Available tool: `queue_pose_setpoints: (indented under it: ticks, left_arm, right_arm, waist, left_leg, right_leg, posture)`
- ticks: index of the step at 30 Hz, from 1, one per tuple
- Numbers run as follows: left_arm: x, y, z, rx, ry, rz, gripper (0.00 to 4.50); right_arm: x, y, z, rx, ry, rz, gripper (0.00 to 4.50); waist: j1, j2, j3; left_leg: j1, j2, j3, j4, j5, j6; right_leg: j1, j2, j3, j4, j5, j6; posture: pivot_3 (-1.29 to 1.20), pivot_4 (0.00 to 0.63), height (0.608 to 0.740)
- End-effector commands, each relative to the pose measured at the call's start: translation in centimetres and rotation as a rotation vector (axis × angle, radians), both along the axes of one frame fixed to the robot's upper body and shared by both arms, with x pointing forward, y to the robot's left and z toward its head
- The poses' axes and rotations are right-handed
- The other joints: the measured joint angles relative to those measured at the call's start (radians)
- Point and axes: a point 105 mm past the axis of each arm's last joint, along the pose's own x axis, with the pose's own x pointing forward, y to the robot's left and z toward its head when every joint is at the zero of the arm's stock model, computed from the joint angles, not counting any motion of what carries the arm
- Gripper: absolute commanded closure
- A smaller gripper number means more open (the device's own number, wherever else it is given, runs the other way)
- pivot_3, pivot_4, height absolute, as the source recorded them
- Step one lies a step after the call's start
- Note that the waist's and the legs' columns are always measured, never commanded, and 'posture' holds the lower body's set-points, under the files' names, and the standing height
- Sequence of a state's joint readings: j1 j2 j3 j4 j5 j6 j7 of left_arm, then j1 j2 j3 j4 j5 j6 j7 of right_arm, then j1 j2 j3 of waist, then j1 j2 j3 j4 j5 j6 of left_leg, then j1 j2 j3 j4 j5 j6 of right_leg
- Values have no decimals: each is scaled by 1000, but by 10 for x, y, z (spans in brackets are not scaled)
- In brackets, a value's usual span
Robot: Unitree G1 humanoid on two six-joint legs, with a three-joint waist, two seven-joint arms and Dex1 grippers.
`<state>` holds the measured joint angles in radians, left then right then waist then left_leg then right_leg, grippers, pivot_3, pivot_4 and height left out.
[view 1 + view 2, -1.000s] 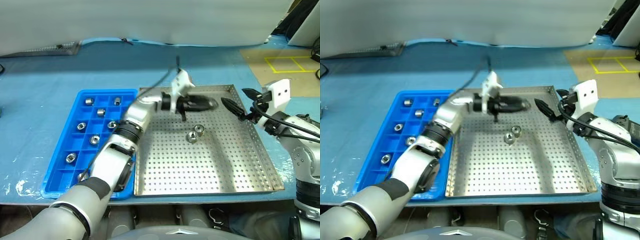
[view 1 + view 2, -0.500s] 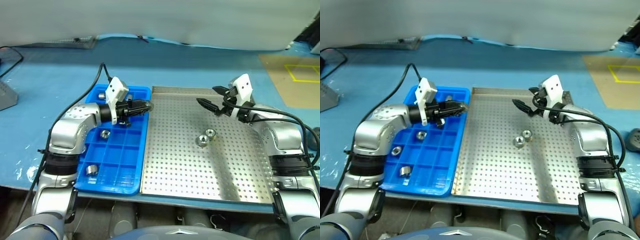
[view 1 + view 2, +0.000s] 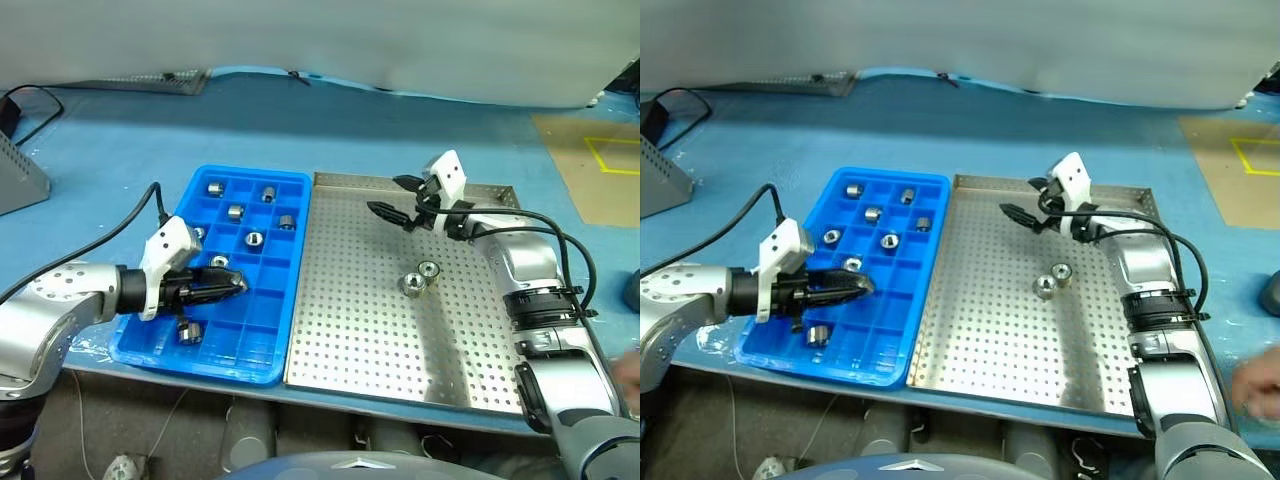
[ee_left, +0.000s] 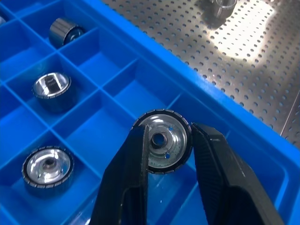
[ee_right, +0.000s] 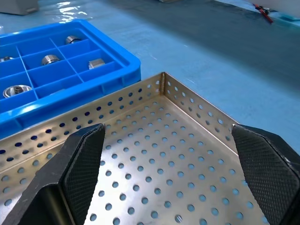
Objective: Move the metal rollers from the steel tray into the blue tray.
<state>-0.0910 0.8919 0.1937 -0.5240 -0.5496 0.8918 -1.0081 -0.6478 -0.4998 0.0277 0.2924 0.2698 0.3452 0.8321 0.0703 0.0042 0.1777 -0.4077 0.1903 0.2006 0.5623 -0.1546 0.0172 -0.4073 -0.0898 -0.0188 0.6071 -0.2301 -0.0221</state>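
Bright, even overhead light; glare glints off the steel tray (image 4: 243,42); all views sharp.

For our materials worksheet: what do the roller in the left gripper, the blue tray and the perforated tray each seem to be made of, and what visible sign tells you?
Roller in the left gripper: looks like polished metal, mirror-bright face, dark ribbed rim. Blue tray: likely moulded plastic, uniform glossy blue, thin grid walls. Perforated tray: apparently sheet steel, brushed silver, glare patches, punched holes.

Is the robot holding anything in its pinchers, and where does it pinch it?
The left gripper holds one metal roller, pinched by its round sides, above the blue tray. The right gripper is open and holds nothing.
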Motion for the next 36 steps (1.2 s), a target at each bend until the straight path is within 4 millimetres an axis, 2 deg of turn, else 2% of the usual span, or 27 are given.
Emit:
queue_pose_setpoints:
  ticks: [1, 7, 9, 10, 14, 21, 27, 36]
  left_arm:
    - [1, -1, 3, 27, -69, 3, 3462]
    - [0, -5, -13, 63, -49, -19, 3462]
    - [1, -5, -14, 59, -47, -18, 2743]
    - [2, -6, -14, 56, -48, -20, 2548]
    - [11, -9, -9, 34, -67, -20, 1281]
    - [38, -30, 6, -39, -130, -83, 1281]
    - [67, -70, 22, -172, -195, -159, 1281]
    - [84, -132, 7, -271, -132, -328, 1281]
  right_arm:
    - [2, 6, 14, -3, -59, 29, 0]
    - [3, 5, 17, 7, -68, 25, 0]
    - [2, 4, 18, 9, -73, 22, 0]
    - [2, 3, 18, 9, -74, 19, 0]
    - [0, -3, 19, 8, -78, -1, 0]
    - [-8, -20, 28, 35, -97, -69, 0]
    - [-20, -39, 34, 31, -113, -145, 0]
    - [-43, -67, 51, 69, -144, -265, 0]
  waist:
    - [1, 0, 0]
    - [3, 0, 0]
    - [3, 0, 0]
    - [2, 0, 0]
    - [2, 0, 0]
    - [-1, -1, 0]
    - [-9, 0, 0]
    - [-54, 0, -1]
  left_leg:
    - [0, 0, 0, 0, 0, 0]
    - [0, 0, 0, 0, 0, 0]
    - [0, 0, 0, 0, 0, 0]
    - [0, 1, 0, 0, 0, -1]
    - [2, 1, 0, 0, 1, -1]
    - [2, 0, 0, 1, 3, -5]
    - [3, -1, 1, 2, 4, -6]
    - [4, -1, 1, 3, 3, -4]
  right_leg:
    - [0, 0, 0, 0, 0, 0]
    - [0, 0, 0, 0, 0, 0]
    - [0, 0, 0, 1, 0, 0]
    - [0, 1, 0, 1, 0, 0]
    - [1, 1, 0, 2, 0, 0]
    - [1, 1, 1, 3, 0, 0]
    - [1, 1, 3, 5, 0, 0]
    - [1, 1, 6, 6, 0, 0]
  posture:
    - [66, 150, 740]
    - [61, 150, 740]
    - [40, 150, 740]
    - [40, 150, 740]
    - [3, 150, 740]
    - [-87, 150, 740]
    - [-198, 150, 740]
    - [-346, 150, 740]
